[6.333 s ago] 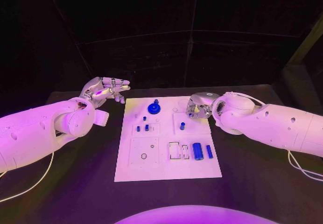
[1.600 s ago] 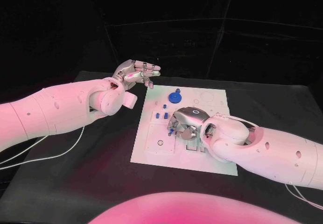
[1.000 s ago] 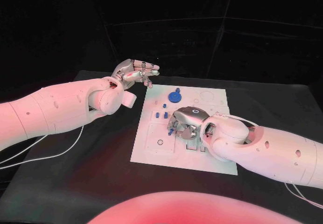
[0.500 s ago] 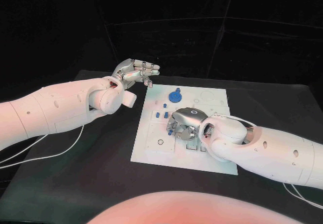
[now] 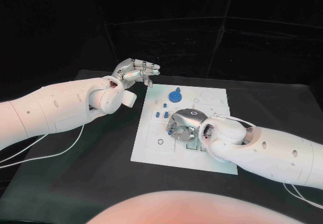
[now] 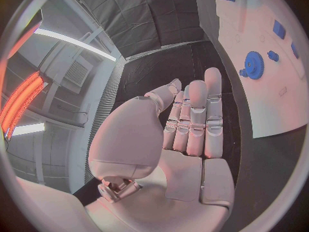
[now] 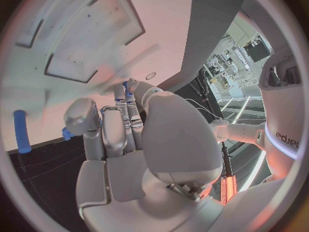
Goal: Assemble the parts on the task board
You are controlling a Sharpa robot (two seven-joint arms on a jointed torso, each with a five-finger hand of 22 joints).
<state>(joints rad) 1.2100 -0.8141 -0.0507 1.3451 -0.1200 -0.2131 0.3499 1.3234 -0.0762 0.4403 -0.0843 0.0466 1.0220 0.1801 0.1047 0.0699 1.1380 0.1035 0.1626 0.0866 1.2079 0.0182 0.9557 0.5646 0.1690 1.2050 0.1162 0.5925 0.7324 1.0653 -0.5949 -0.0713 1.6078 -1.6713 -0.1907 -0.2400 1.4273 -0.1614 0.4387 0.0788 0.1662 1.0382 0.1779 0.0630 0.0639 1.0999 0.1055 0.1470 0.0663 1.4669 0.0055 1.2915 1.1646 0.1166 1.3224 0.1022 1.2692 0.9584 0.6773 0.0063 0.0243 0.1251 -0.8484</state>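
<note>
Right hand (image 5: 183,127) low over board (image 5: 149,154) middle, fingers curled; whether holding blue part, cannot tell. Left hand (image 5: 136,71) empty, fingers loosely apart, off board's far-left corner. Gear (image 5: 175,96) near far edge. Risk: unseen fingertips knock small pegs (image 5: 160,114).

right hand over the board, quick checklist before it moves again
1. Right hand over the middle of the task board: ok.
2. Right hand holding a part: cannot tell; the fingers curl down toward the board, with something blue at the fingertips in the right wrist view.
3. Left hand away from the work: ok, raised off the board's far left corner, holding nothing.
4. Blue gear standing clear of both hands: ok.
5. Small blue pegs beside the right hand undisturbed: cannot tell.
</note>
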